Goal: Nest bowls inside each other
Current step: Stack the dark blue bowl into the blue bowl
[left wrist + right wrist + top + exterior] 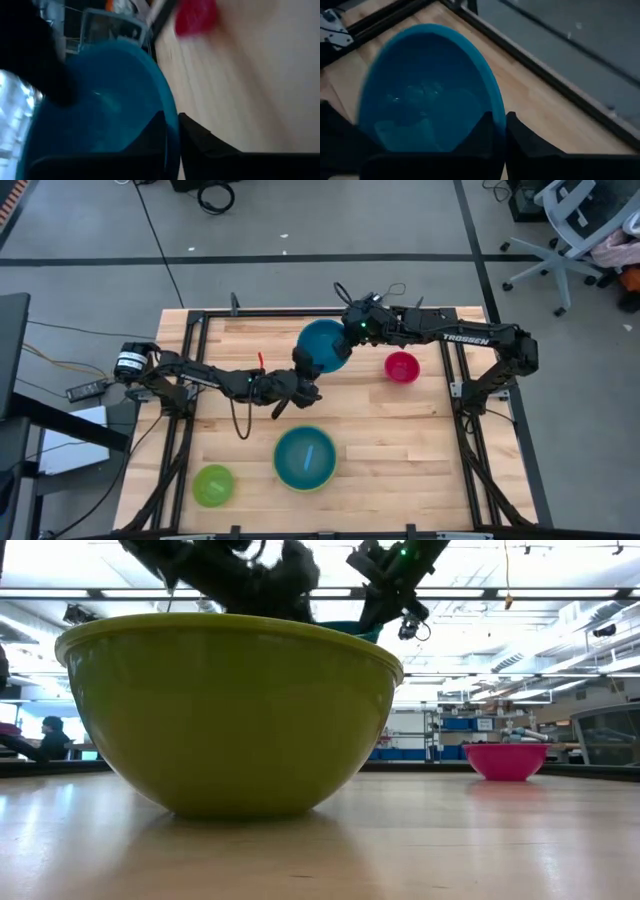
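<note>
A teal blue bowl (325, 345) is held up over the far middle of the table, between both grippers. My left gripper (305, 364) is shut on its near-left rim, and my right gripper (350, 332) is shut on its far-right rim. A small magenta-red bowl (402, 367) stands on its base to the right. Near the front edge, a light blue bowl (305, 457) sits inside the large lime green bowl (230, 710). A small lime green bowl (213, 485) stands on its base at the front left. My left gripper pinches the teal bowl's rim (171, 125), one finger (150, 137) inside the bowl and one (202, 142) outside its wall. It comes from the table's left, nearly level. The bowl is tilted. My right gripper pinches the opposite rim (498, 117), one finger (482, 132) inside and one (522, 135) outside. It slants down from the table's right and far side.
A black metal frame (200, 330) runs around the tabletop's edges. Bare wood lies between the held bowl and the nested pair, and along the table's right half in front of the magenta-red bowl. A person (48, 735) sits in the room behind the table.
</note>
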Available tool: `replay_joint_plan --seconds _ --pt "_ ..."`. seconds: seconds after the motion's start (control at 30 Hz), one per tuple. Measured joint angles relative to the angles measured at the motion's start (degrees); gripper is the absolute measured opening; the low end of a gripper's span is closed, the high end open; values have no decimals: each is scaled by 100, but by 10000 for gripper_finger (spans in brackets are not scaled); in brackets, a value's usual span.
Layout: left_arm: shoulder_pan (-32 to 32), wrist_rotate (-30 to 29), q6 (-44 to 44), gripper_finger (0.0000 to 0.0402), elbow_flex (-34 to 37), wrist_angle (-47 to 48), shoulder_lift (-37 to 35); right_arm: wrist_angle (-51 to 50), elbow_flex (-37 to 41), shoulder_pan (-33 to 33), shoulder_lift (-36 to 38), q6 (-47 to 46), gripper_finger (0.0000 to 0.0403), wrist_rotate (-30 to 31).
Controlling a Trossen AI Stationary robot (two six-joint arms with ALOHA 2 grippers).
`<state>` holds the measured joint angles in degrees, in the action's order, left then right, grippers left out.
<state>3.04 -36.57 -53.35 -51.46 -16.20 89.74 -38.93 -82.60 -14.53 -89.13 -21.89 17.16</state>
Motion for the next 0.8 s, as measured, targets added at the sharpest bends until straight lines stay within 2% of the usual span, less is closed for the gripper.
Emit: replay_joint_plan --seconds 0.17,0.3,0.4,0.47,0.57,0.7,0.8 --pt "99 73 2020 114 7 -16 -280 -242 9 -257 1 -657 27 -37" --pt "61 312 3491 191 37 145 -650 -384 155 -448 38 -595 22 246" --pt "55 338 4218 244 35 418 -1022 -330 239 -490 18 -610 22 287" --pt "45 339 4597 270 33 634 -1305 -341 295 -471 23 -570 22 8" --pt "25 362 5220 295 31 932 -1776 -81 398 -369 21 -410 22 -784" --pt "-172 382 6000 303 26 1451 -2466 766 662 139 21 -459 22 -1662" --pt "-405 372 6474 298 26 1779 -2887 1452 868 636 -67 -482 22 -1977"
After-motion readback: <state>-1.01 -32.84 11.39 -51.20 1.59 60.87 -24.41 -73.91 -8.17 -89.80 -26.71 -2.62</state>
